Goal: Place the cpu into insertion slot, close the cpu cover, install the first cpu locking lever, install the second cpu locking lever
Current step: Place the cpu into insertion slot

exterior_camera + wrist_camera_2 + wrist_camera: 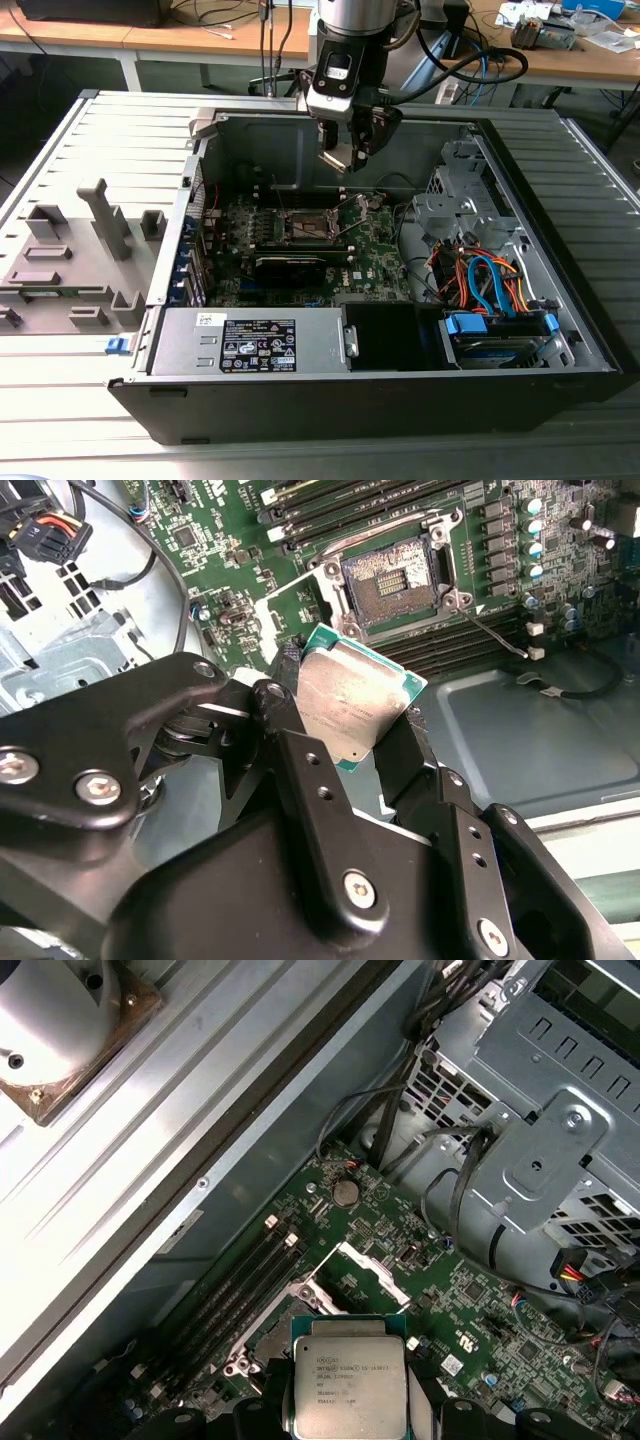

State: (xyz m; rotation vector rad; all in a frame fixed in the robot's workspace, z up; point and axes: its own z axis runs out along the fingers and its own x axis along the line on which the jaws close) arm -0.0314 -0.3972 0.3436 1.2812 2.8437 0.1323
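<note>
Status: cpu (355,705) pinched by opposite edges in part-open gripper (348,720), poised clear of bare insertion slot (388,580), likely sparing contact face.

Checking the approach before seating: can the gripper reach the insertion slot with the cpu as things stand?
Probably yes. The gripper holds the cpu; the insertion slot lies bare, the cpu cover looks swung aside, and nothing seems to stand between.

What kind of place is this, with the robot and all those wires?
Probably a robotics lab or workshop. An opened computer case lies on a ribbed metal table, a robot's hand holds a cpu above the circuit board, and wooden desks with cables stand behind.
</note>
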